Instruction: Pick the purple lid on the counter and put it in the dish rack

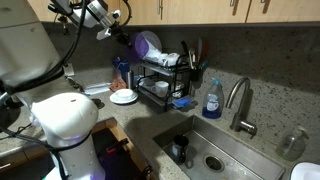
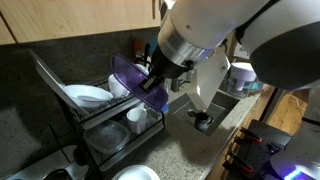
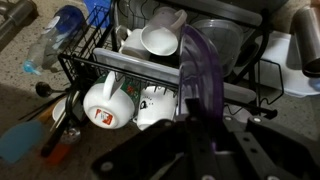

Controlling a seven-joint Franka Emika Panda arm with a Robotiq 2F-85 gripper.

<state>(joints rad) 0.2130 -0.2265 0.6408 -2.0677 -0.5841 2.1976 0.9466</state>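
The purple lid (image 1: 147,44) is held on edge in my gripper (image 1: 130,40), above the top tier of the black wire dish rack (image 1: 165,78). In an exterior view the lid (image 2: 128,75) hangs over the rack (image 2: 100,125), with my gripper (image 2: 152,80) shut on its edge. In the wrist view the lid (image 3: 203,70) stands upright between my fingers (image 3: 198,135), over the rack (image 3: 100,60), which holds white cups and bowls. The grey speckled counter (image 1: 140,115) lies below.
A white plate (image 1: 123,97) lies on the counter beside the rack. A blue soap bottle (image 1: 212,99) and a tap (image 1: 240,100) stand by the steel sink (image 1: 215,150). Wooden cabinets hang overhead. A white mug (image 3: 108,100) and a bowl (image 3: 160,40) sit in the rack.
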